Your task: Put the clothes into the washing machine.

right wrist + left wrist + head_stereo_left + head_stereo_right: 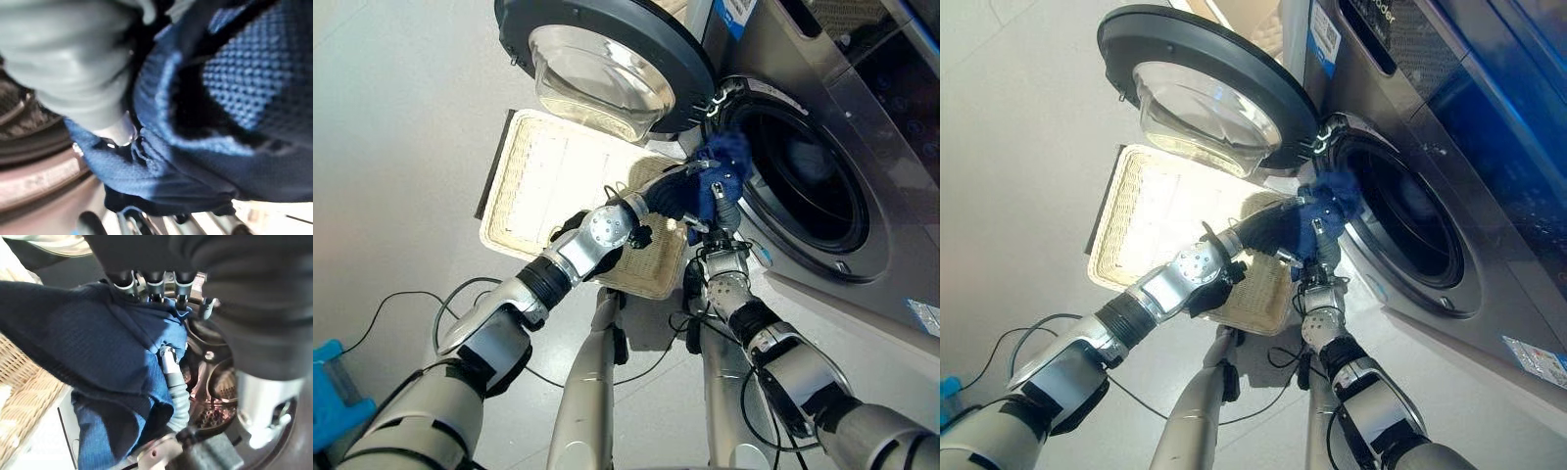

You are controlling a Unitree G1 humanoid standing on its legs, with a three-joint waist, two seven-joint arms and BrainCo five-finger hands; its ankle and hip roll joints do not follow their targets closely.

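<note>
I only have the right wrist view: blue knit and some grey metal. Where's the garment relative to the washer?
Observer: The blue garment sits at the left rim of the washing machine opening, not yet inside the drum.
Operator: Door out of the way?
Observer: Yes, the door is swung wide open, above the wicker basket.
Operator: Which hand has it?
Observer: Both are at it. The left hand has fingers spread open at the cloth; the right hand reaches up under it, fingers hidden by the fabric.
Operator: Anything left in the basket?
Observer: It looks empty.
</note>
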